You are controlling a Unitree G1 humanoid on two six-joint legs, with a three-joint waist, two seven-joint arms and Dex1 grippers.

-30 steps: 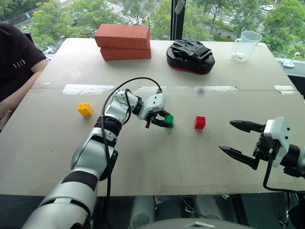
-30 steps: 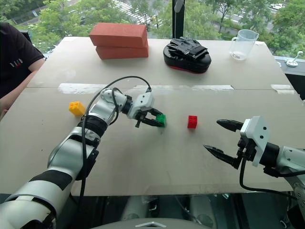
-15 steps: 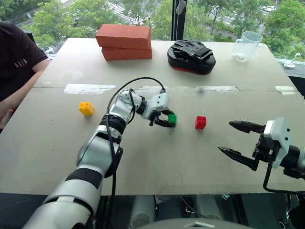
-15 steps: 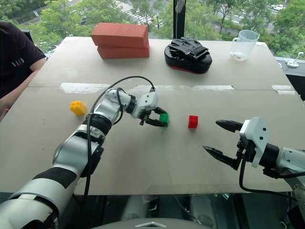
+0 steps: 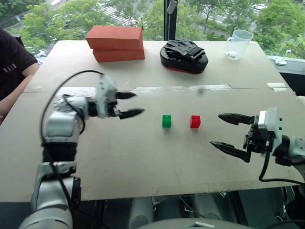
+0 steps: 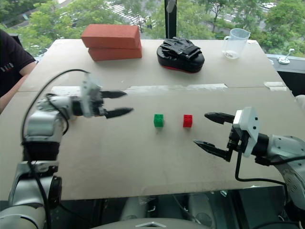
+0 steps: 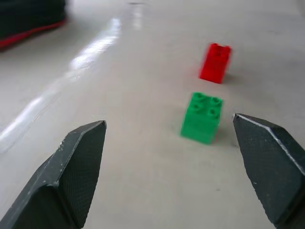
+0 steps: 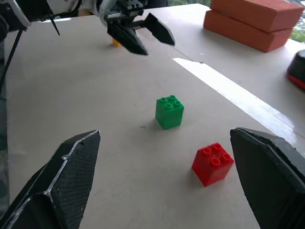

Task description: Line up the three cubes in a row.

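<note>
- Left gripper [image 5: 131, 104], two black fingers: spread wide, nothing between them, hovering above the beige tabletop [image 5: 143, 157], well apart from the cubes and pointing toward them.
- Right gripper [image 5: 228, 131], black fingers too: spread wide, empty, near the red cube's right side but not touching.
- Small green studded plastic cube [image 5: 166, 120]: upright on the table, mid-table, free of both grippers.
- Small red studded plastic cube [image 5: 195, 121]: just right of green w/ a small gap, roughly level w/ it. These two already read as a row.
- Small yellow studded plastic cube [image 8: 116, 43]: only a sliver shows in the right wrist view, behind the left gripper's fingers; sits well left of green. Exact spot and tilt can't be told.
- Judgement: green looks placed; yellow is what's left, likely a job for the left arm.
- Risks:
  - Setting yellow down beside green w/ fingers this wide could clip green and knock it out of line.
  - Cubes are light; an off-centre pinch could tip or skid yellow.
  - Right gripper parked near red: any drift inward may nudge it.
  - Person's arm [image 5: 12, 78] at the table's left edge, on yellow's side; a wide left-arm swing could come close.
  - Two stacked orange-red bricks [image 5: 116, 43], black padded mitt [image 5: 184, 56], clear plastic jug [image 5: 236, 45]: far side, unlikely to interfere.
</note>
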